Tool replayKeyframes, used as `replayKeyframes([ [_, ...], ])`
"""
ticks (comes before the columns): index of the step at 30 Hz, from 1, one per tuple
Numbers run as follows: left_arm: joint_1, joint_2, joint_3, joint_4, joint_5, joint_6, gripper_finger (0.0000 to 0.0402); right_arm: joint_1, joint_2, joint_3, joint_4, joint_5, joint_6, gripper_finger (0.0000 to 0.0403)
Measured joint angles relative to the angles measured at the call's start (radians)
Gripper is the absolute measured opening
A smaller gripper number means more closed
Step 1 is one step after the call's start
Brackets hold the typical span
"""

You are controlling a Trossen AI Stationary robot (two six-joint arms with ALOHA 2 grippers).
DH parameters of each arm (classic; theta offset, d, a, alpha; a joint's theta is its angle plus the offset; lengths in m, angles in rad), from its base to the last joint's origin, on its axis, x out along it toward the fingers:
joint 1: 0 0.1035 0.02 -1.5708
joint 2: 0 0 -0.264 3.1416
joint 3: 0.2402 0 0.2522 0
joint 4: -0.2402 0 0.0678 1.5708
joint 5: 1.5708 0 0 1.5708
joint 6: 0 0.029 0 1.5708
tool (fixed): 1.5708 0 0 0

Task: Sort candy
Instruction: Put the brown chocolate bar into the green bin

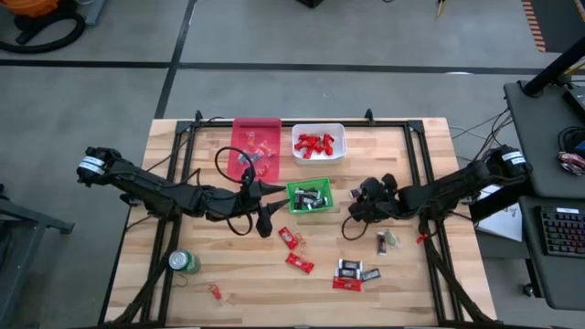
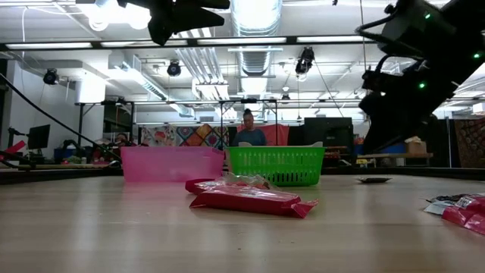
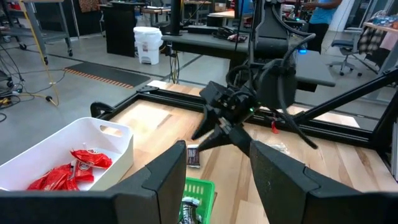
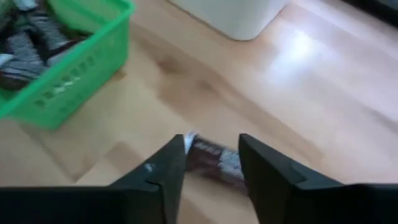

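Note:
My right gripper (image 1: pixel 358 205) hangs just right of the green bin (image 1: pixel 311 196), which holds dark-wrapped candy. Its fingers are open, and one dark candy (image 4: pixel 211 159) shows between the fingertips over bare wood; in the left wrist view this dark candy (image 3: pixel 193 155) sits just under them. My left gripper (image 1: pixel 271 203) hovers open with nothing in it, left of the green bin. The white bin (image 1: pixel 318 143) holds red candy. Loose red candy (image 1: pixel 299 263) and dark candy (image 1: pixel 348 268) lie on the table's near half. My right gripper slants down toward the table with the dark candy (image 4: pixel 214 162) lying across the gap between its open fingertips. I cannot tell whether either finger touches it, or whether it rests on the wood.
A pink bin (image 1: pixel 256 144) stands at the far edge, left of the white one. A green can (image 1: pixel 184 262) stands near the front left, with one small sweet (image 1: pixel 216 292) near it. More candy (image 1: pixel 386 241) lies under the right arm. A black frame rims the table.

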Motion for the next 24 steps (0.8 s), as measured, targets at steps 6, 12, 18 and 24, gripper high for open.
replayKeyframes([
  [6, 0.000, 0.000, 0.000, 0.000, 0.000, 0.000, 0.0161, -0.108, 0.000, 0.000, -0.081, -0.003, 0.073, 0.0192],
  [12, 0.000, 0.000, 0.000, 0.000, 0.000, 0.012, 0.0161, -0.183, 0.000, 0.000, -0.145, -0.032, 0.146, 0.0182],
  [18, 0.000, 0.000, 0.000, -0.001, 0.000, 0.017, 0.0161, -0.185, 0.000, -0.003, -0.142, -0.124, 0.151, 0.0157],
  [24, 0.000, 0.027, 0.000, 0.006, 0.000, 0.024, 0.0161, -0.185, 0.000, -0.011, -0.141, -0.141, 0.166, 0.0092],
])
